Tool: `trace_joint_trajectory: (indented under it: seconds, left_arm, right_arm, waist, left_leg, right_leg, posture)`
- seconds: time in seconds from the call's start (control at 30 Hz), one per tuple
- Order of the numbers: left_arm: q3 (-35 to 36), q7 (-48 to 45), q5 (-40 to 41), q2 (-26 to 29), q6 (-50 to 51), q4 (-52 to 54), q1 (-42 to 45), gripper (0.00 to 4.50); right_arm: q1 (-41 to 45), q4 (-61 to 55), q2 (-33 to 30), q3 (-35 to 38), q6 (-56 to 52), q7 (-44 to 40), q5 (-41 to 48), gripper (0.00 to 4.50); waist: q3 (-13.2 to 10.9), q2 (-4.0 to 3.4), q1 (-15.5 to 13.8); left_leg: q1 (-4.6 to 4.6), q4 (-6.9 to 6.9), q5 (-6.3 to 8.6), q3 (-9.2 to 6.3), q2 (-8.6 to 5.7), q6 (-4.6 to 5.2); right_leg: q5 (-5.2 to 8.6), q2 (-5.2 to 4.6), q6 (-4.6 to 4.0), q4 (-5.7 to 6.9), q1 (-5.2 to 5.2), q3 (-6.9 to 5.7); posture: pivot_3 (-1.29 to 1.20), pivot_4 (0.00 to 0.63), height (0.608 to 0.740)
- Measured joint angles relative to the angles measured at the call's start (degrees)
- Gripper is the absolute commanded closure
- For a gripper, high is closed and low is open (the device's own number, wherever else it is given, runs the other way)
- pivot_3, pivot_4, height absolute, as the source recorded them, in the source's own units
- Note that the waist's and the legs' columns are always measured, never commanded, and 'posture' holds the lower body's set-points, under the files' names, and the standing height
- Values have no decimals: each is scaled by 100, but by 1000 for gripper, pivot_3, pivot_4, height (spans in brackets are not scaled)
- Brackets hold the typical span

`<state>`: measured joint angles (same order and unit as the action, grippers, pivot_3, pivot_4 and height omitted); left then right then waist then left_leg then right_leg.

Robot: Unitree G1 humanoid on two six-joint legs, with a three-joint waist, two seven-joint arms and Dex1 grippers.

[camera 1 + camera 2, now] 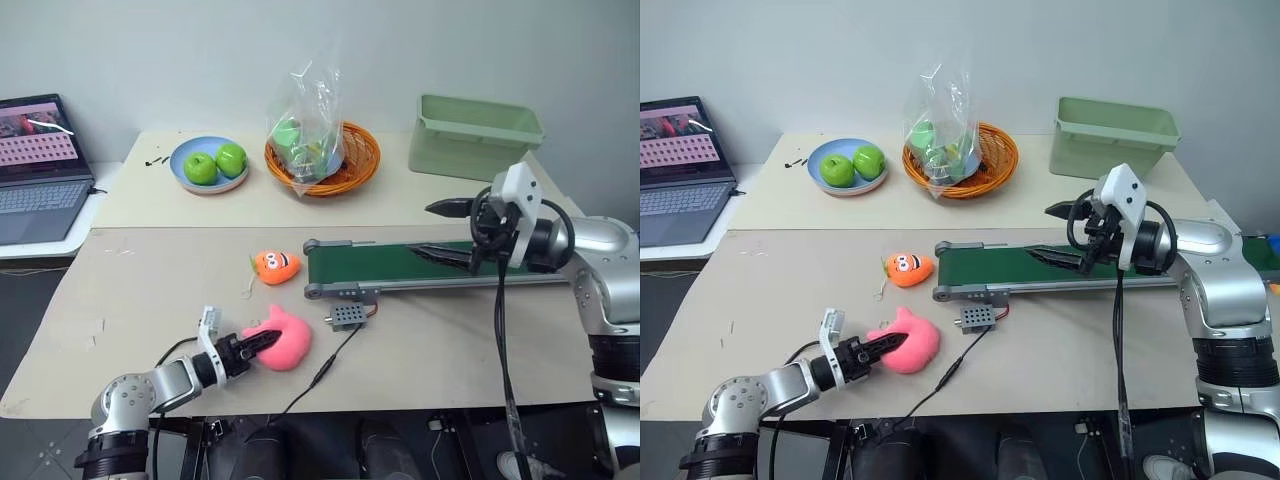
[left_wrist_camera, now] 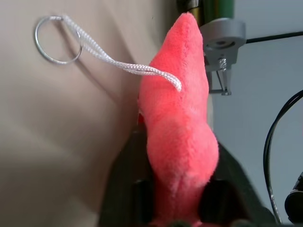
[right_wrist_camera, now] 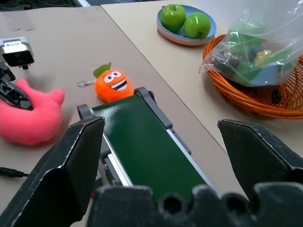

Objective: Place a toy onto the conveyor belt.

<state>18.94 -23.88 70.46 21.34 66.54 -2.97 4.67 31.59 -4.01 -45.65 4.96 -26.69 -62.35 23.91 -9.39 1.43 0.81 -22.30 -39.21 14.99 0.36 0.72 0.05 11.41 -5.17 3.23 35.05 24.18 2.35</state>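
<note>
Nearest the camera, the left gripper (image 1: 262,345) has its black fingers (image 2: 137,189) clamped on the toy (image 1: 282,343), a soft, fuzzy, bright pink plush blob with small pointed nubs and a white cord ending in a metal ring (image 2: 51,40). It rests on the tan surface (image 1: 150,300), just beside a small grey wired box (image 1: 347,316) and near the end roller of the conveyor belt (image 1: 400,264), a long dark green strip in a grey frame. An orange carrot plush (image 1: 275,266) lies by that roller. Above the belt hangs the right gripper (image 1: 446,232), fingers (image 3: 71,156) spread wide apart, holding nothing.
</note>
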Motion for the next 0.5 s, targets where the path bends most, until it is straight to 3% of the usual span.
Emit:
trace_joint_trajectory:
  seconds: [0.13,0.3,0.4,0.5]
  left_arm:
    - [479,-73,619,276,6,617,99,4066]
    - [684,-252,315,866,-664,1694,533,4066]
    - [164,-276,-595,1237,-1270,2360,1424,4066]
    - [-968,-260,-2144,1631,-2097,2751,2198,4066]
  right_arm:
    - [92,71,30,-25,2,-8,-4,0]
    - [188,243,49,-122,23,-72,-12,0]
    - [301,362,154,-227,60,-105,-19,0]
    - [380,372,170,-243,114,-112,-26,0]
  waist:
    - [-3,4,1]
    - [-5,7,-18]
    - [-8,13,-58]
    - [-8,14,-67]
  left_leg:
    - [-2,0,0,-1,0,0]
    - [-2,0,0,0,-2,-1]
    - [-6,0,-2,-1,-8,-3]
    - [-9,2,-1,-1,-11,-3]
  right_leg:
    - [0,-2,0,1,3,1]
    - [0,-1,0,-3,-1,-1]
    - [-1,-3,0,-7,-4,-3]
    - [-1,-2,1,-16,-4,0]
  posture:
    - [0,150,740]
    - [0,150,740]
    - [0,150,740]
    - [0,150,740]
